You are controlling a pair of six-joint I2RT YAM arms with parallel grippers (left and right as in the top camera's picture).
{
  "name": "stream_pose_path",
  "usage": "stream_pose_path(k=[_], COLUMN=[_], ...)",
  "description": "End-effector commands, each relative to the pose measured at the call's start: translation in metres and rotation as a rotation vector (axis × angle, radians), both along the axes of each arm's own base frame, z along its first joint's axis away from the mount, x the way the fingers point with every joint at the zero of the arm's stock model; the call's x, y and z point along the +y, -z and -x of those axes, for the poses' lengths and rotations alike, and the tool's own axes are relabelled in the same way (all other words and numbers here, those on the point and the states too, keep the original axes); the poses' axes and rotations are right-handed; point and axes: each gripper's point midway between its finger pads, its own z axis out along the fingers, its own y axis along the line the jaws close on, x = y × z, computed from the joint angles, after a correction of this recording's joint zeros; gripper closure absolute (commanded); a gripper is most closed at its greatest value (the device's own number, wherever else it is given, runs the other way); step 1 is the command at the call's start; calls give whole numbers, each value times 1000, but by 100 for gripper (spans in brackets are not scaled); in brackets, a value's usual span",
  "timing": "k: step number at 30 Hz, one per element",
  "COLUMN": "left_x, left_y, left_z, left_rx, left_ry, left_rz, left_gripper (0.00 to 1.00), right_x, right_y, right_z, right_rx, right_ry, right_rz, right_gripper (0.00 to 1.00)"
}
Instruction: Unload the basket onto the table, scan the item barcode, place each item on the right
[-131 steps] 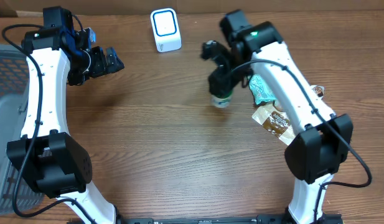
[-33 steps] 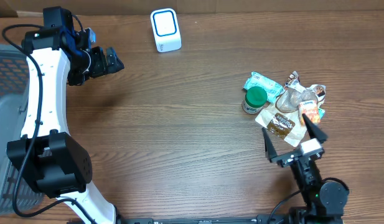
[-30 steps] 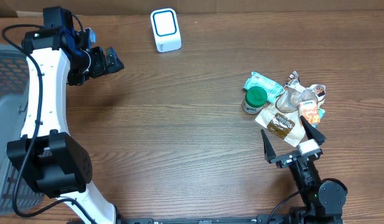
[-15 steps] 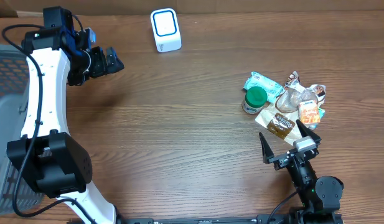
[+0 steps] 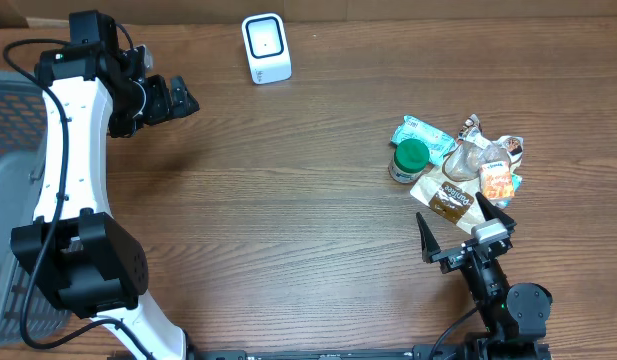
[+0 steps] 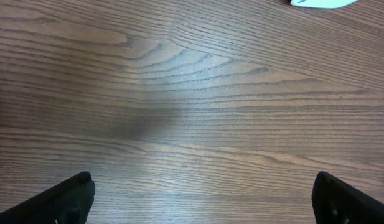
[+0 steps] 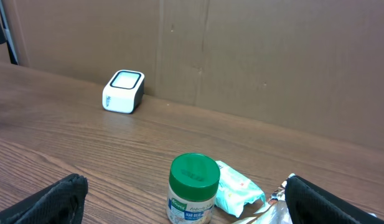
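The left pincer and right pincer are spread and empty, so the jar seems already set down by the packets.

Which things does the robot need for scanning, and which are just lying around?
For the job: white scanner, green-lid jar, teal packet, brown packet, orange packet, left claw, right claw, both open.

Just lying about: gray basket, cardboard wall.
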Motion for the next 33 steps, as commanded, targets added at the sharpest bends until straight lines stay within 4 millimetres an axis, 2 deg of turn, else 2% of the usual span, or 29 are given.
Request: stream_pose_path(k=[1,13,17,20,24,30,33], left_x=[5,3,-7,-23,-51,-94,-102], left_y=[-6,-7,-19,-42,-86,-154,-177], left_z=[-3,-3,-2,3,16,52,69], left_rx=[-21,-23,-50,-107,-218,-398,-461], left_ry=[1,6,28,63,126,231,256], left_rz=[-9,-10,-20,-35,-42,-38,-47], left_gripper=[0,1,0,1,0,1,1], right_x=[-3,-3,-3,-3,-3,-3,-3], right_y=[1,1,1,1,1,1,1], right_z=[-1,-1,-1,-1,-1,-1,-1], right_rx=[-4,-4,-4,-4,-4,-4,-4], right_ry=[17,16,16,16,17,16,16], right_rz=[-7,-6,-7,-7,-7,-7,-7], right_gripper=[0,0,0,0,0,0,0])
